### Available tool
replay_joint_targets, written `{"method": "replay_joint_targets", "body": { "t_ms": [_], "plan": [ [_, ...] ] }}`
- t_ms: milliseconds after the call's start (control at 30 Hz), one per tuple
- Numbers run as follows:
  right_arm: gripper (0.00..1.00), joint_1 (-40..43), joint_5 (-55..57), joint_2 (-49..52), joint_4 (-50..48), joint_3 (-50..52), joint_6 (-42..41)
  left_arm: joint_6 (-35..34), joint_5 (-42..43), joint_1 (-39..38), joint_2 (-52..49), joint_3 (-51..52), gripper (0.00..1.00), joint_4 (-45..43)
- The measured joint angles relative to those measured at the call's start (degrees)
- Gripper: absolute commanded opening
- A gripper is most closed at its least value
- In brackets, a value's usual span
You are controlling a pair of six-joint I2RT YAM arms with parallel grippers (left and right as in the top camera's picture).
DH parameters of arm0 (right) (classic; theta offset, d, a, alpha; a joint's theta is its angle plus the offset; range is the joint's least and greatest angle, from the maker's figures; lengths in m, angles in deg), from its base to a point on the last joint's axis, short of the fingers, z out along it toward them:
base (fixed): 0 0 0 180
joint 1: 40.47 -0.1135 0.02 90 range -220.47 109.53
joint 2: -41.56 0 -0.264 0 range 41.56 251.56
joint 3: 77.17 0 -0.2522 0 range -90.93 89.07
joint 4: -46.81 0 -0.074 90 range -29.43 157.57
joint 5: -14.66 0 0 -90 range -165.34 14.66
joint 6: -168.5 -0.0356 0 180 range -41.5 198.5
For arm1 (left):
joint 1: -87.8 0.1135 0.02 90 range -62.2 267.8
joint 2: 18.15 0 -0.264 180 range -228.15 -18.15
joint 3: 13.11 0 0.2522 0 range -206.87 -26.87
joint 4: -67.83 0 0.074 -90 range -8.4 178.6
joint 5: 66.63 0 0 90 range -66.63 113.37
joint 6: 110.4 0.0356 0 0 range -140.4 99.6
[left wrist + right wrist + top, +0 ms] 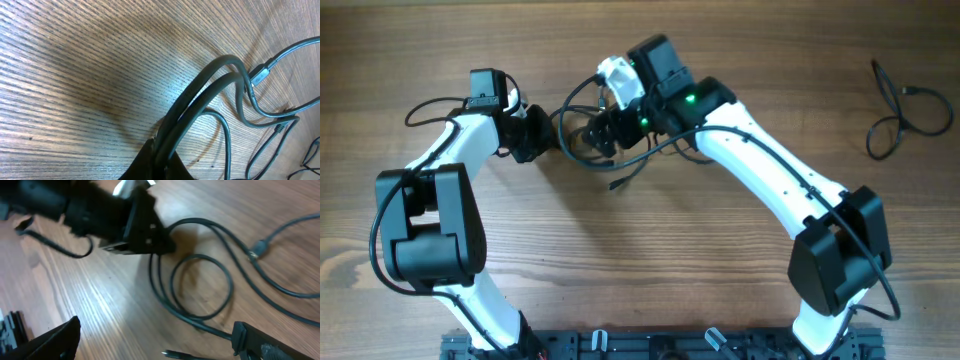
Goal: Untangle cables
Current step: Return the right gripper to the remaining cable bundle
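Note:
The cables (582,145) lie as a knot of thin black loops between my two grippers at the table's upper middle. My left gripper (546,136) is at the knot's left side. In the left wrist view the left gripper (163,152) is shut on a doubled strand of cable (210,82), which arches up and away; a small plug (259,75) lies beyond. My right gripper (604,131) hovers over the knot's right side. In the right wrist view the right gripper (155,342) is open wide, with a cable loop (200,287) and a plug tip (176,354) on the wood below it.
A separate black cable (905,108) lies loose at the table's far right. The left gripper's dark body (125,220) fills the top of the right wrist view, close to the loop. The arm bases stand along the front edge (650,345).

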Motion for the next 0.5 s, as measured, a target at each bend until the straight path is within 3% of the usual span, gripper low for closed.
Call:
{"method": "replay_joint_targets", "body": {
  "t_ms": [167,500],
  "plan": [
    [1.00,-3.08,0.02,0.11,-0.46,0.00,4.55,0.00,0.00,0.00,0.00,0.00,0.27,0.00],
    [1.00,-4.42,-0.07,4.96,-3.02,0.00,8.26,0.00,0.02,0.00,0.00,0.00,0.69,-0.02]
  ]
}}
